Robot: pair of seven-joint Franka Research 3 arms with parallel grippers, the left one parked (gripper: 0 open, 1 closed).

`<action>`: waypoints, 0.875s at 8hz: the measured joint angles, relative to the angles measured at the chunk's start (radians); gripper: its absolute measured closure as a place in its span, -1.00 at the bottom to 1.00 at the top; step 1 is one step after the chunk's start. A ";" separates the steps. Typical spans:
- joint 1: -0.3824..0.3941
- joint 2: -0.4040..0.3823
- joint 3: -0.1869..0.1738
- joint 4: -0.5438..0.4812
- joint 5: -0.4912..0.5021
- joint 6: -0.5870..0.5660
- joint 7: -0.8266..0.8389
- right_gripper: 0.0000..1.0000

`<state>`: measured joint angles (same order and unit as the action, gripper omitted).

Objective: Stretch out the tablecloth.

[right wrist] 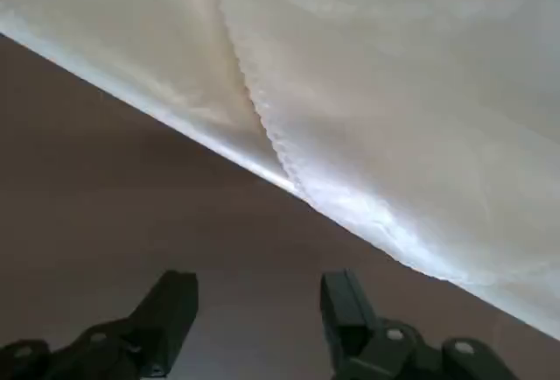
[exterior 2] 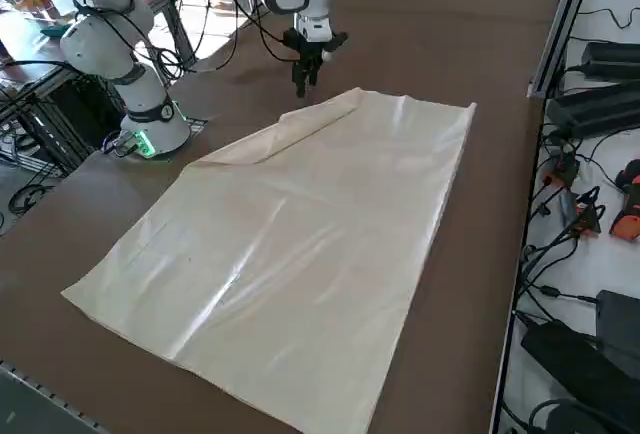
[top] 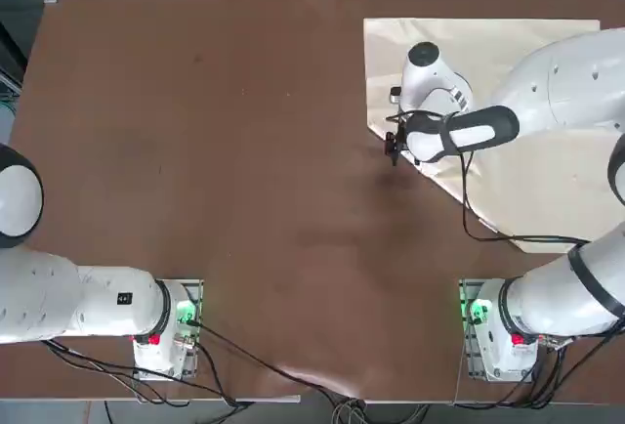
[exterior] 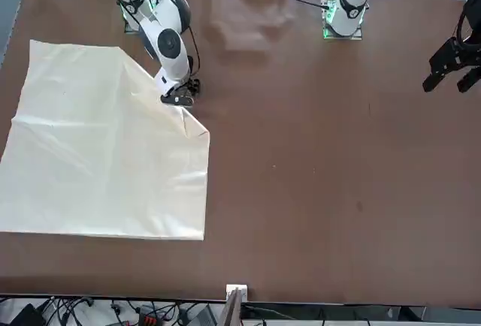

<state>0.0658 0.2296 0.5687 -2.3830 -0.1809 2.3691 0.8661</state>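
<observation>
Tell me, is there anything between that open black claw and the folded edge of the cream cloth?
Nothing: only bare brown table separates the open right gripper from the tablecloth. The wrist view shows it best.

The brown table point(top: 195, 150) is bare beside the tablecloth point(top: 527, 180), giving wide free room. The right gripper point(top: 394, 141) hangs open just off the folded edge, nothing blocking it.

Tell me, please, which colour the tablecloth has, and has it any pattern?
Plain cream-beige tablecloth, no pattern; the right side view shows it best.
</observation>
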 joint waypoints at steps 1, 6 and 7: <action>0.000 0.004 -0.001 -0.014 0.000 0.006 0.012 -0.72; -0.028 0.019 -0.021 -0.069 -0.002 0.024 0.021 -0.72; -0.034 0.019 -0.021 -0.070 -0.005 0.025 0.019 -0.72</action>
<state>0.0314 0.2490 0.5477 -2.4530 -0.1864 2.3936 0.8849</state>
